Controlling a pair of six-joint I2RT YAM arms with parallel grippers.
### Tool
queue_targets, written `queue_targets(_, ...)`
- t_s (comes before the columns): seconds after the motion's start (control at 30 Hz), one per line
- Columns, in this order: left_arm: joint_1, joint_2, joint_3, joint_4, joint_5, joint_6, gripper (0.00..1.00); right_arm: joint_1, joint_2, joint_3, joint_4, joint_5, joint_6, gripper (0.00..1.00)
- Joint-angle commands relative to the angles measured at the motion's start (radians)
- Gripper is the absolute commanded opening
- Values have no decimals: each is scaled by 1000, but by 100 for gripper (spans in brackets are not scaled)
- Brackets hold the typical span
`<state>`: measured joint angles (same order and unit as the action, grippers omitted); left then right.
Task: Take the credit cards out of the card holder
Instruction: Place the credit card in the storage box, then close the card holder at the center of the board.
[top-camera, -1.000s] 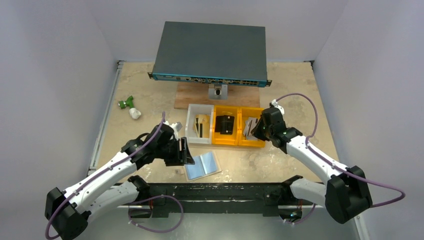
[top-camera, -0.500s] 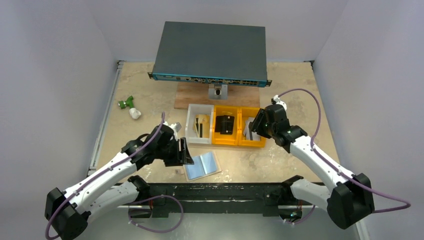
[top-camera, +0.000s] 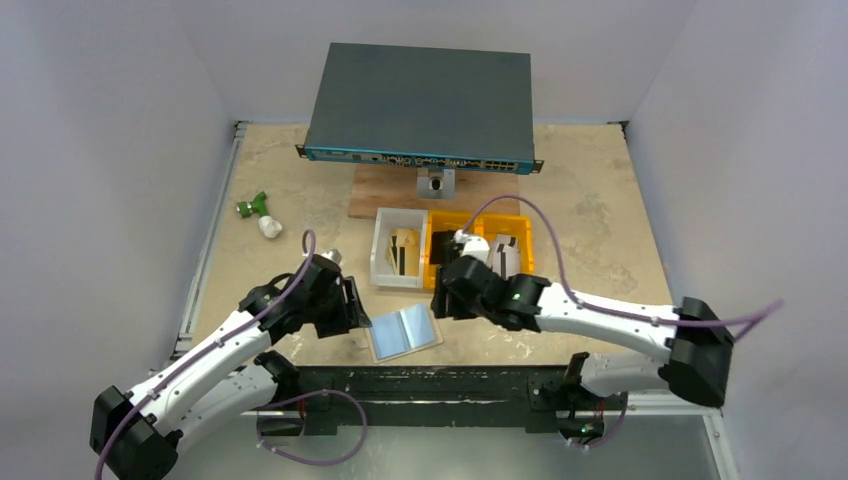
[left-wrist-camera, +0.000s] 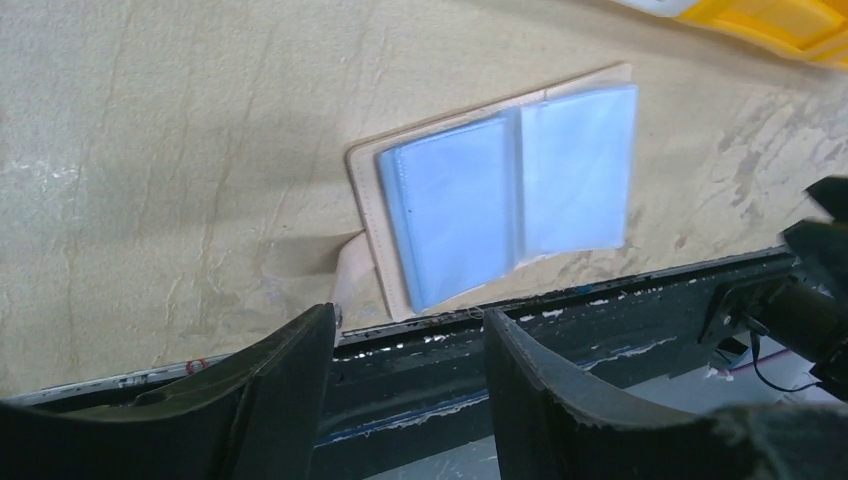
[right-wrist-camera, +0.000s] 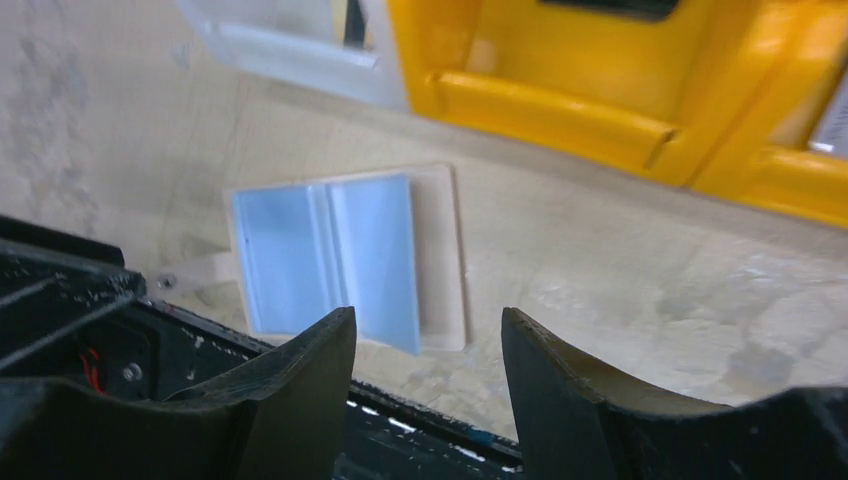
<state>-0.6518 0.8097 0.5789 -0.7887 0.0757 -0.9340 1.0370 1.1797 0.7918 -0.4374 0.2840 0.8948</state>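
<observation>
Fingers (left-wrist-camera: 280, 390) of the left gripper (left-wrist-camera: 408, 318) stand apart, empty; those of the right gripper (right-wrist-camera: 428, 318) are likewise spread, holding nothing; the card holder (top-camera: 405, 332) lies open, pale blue side up, low centre of the top view, below the yellow bins (right-wrist-camera: 560, 110).

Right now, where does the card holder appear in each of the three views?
Top external: card holder lies open at lower centre, between the two arms.
Left wrist: card holder is at centre, slightly right.
Right wrist: card holder is left of centre.
Shared landmark: yellow bins, just beyond it.
</observation>
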Motion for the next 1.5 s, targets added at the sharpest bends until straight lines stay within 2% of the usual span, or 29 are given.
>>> queue_targets(0.0, 45, -1, -24, 4, 13, -16, 54, 152, 165, 130, 14, 104, 77, 57)
queue_targets(0.2, 130, 17, -88, 38, 72, -2, 45, 280, 398, 295, -6, 139, 79, 61)
queue_targets(0.53, 142, 59, -170, 145, 110, -36, 36, 369, 624, 470, -71, 183, 58, 66)
queue_targets(0.67, 141, 85, -179, 161, 105, -37, 29, 378, 689, 519, -106, 214, 46, 69)
queue_targets(0.97, 148, 141, -182, 199, 107, -38, 2, 380, 773, 553, -124, 228, 28, 70)
queue_targets(1.1, 151, 158, -181, 210, 114, -33, 0, 383, 803, 567, -137, 228, 24, 70)
queue_targets(1.27, 157, 168, -176, 216, 120, -25, 0, 383, 797, 545, -125, 209, 45, 58)
queue_targets(1.33, 158, 172, -172, 214, 119, -20, 0, 383, 778, 526, -97, 178, 51, 48)
queue_targets(1.4, 160, 176, -169, 214, 119, -15, 0, 383, 757, 507, -75, 165, 52, 46)
queue_targets(1.47, 161, 179, -168, 215, 121, -12, 0, 382, 745, 502, -70, 161, 56, 37)
